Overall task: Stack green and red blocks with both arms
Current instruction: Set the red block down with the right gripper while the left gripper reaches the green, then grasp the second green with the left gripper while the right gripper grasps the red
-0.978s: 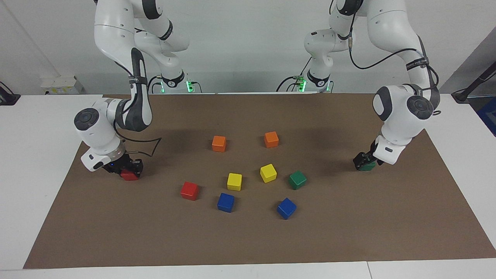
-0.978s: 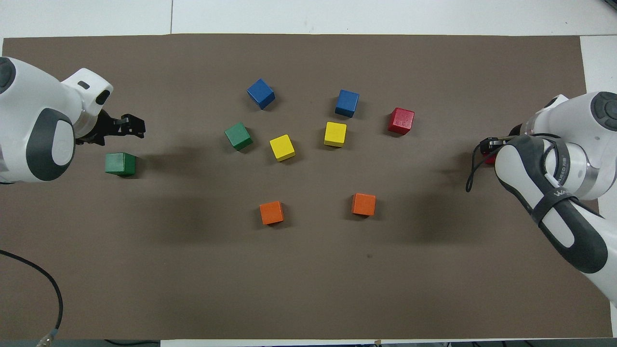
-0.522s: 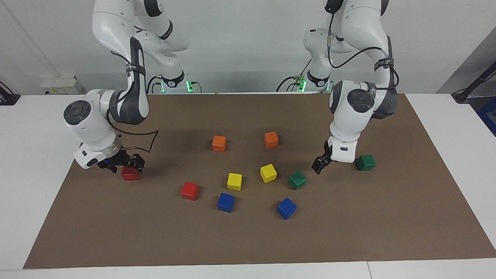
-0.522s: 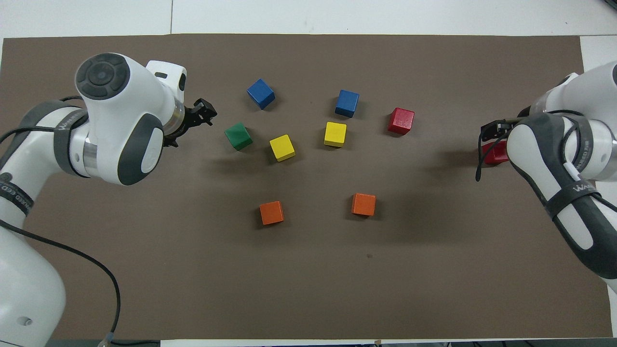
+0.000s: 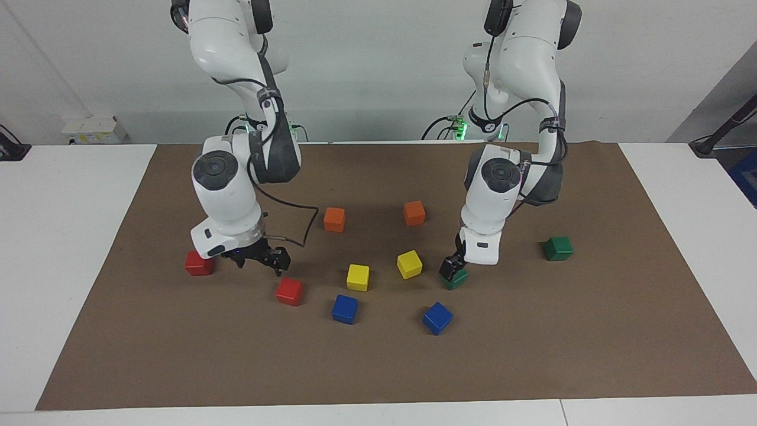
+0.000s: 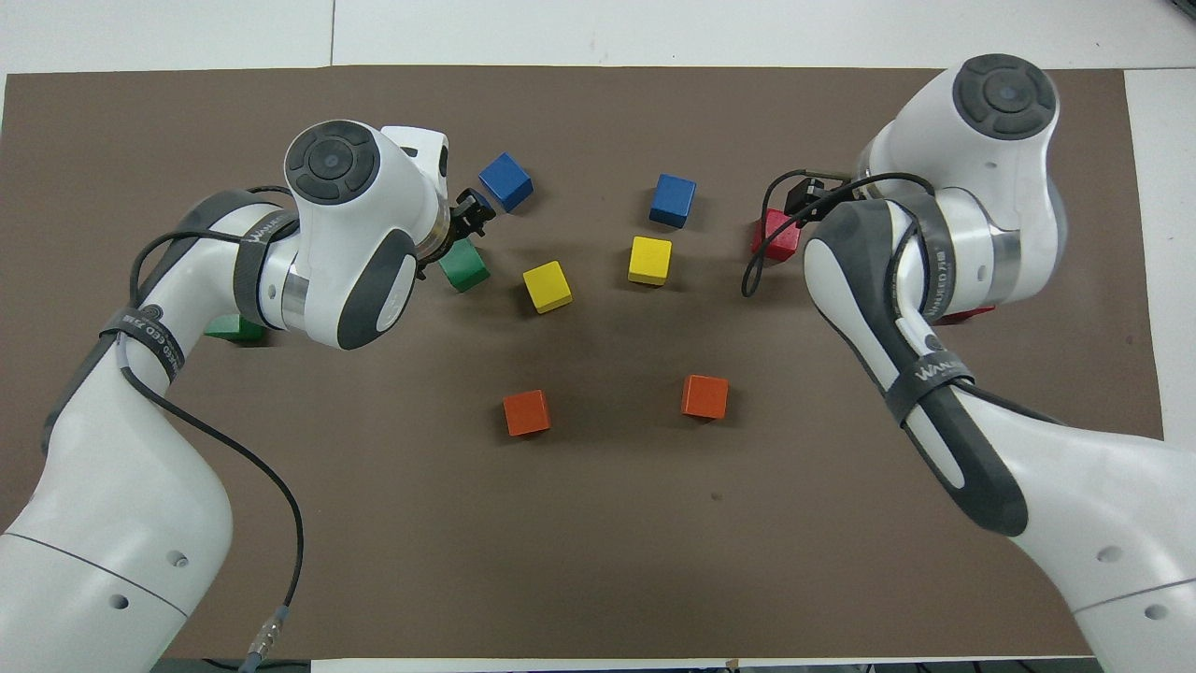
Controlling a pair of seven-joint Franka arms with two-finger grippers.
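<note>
One green block [image 5: 458, 279] [image 6: 464, 268] lies beside the yellow blocks. My left gripper [image 5: 450, 271] [image 6: 472, 210] is open and above and just beside this block, its fingers not touching it. The second green block [image 5: 558, 248] [image 6: 229, 328] rests alone toward the left arm's end, partly covered by the arm in the overhead view. One red block [image 5: 289, 291] [image 6: 777, 234] lies near the blue blocks. My right gripper [image 5: 260, 261] [image 6: 802, 198] is open and empty, high over the mat just beside it. The second red block [image 5: 199, 263] [image 6: 962, 316] sits toward the right arm's end.
Two yellow blocks [image 5: 358, 277] [image 5: 409, 264], two blue blocks [image 5: 345, 309] [image 5: 437, 318] and two orange blocks [image 5: 334, 219] [image 5: 414, 212] lie in the middle of the brown mat [image 5: 378, 367].
Both grippers let go of their blocks at the mat's ends and swung inward. The left gripper came close to the middle green block; the right gripper moved beside the middle red block.
</note>
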